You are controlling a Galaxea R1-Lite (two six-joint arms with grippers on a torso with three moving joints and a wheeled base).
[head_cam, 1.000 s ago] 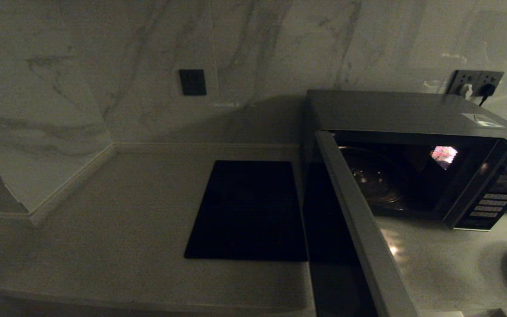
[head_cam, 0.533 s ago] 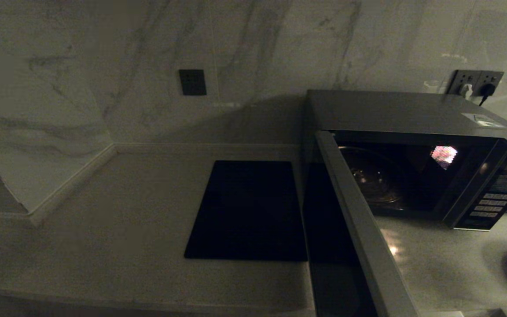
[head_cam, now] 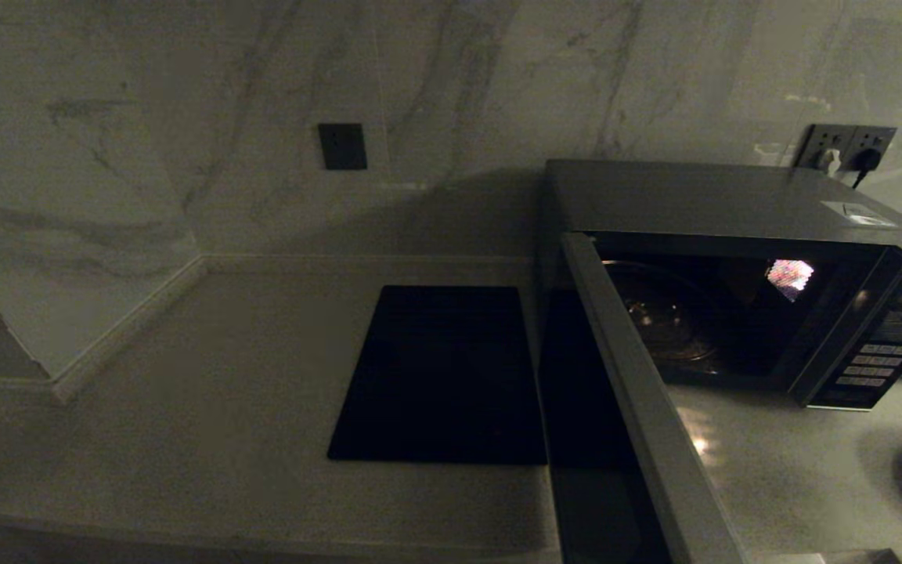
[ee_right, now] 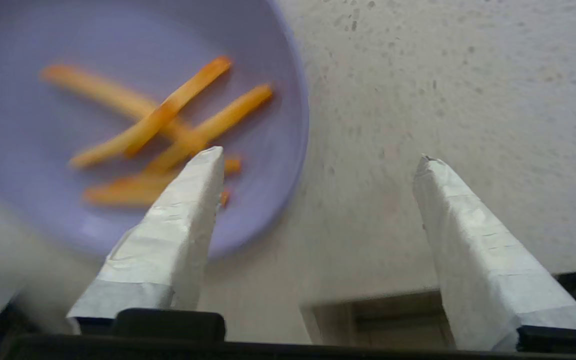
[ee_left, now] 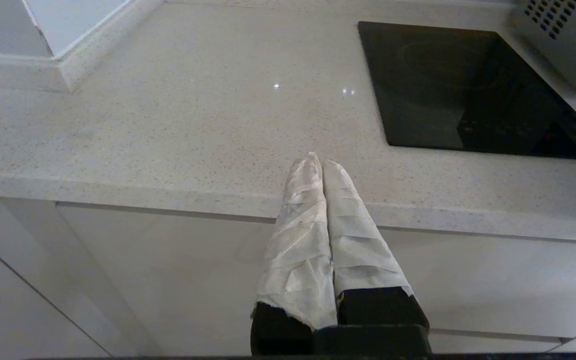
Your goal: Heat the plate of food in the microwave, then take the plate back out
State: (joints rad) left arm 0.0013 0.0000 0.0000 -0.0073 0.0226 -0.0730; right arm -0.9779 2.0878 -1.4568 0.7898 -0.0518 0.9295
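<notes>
Step in hand, as judged: grasp the plate for loading.

- Microwave: door swung wide, cavity empty.
- Plate: on the counter right of the oven, at the head view's edge.
- Right gripper: fingers spread, one above the plate, probably not touching. Straddle the rim, close level so the sticks stay put.
- Left gripper: fingers pressed together, parked at the counter's front edge.

Only the wrist views show either gripper; only the head view shows the open oven.
</notes>
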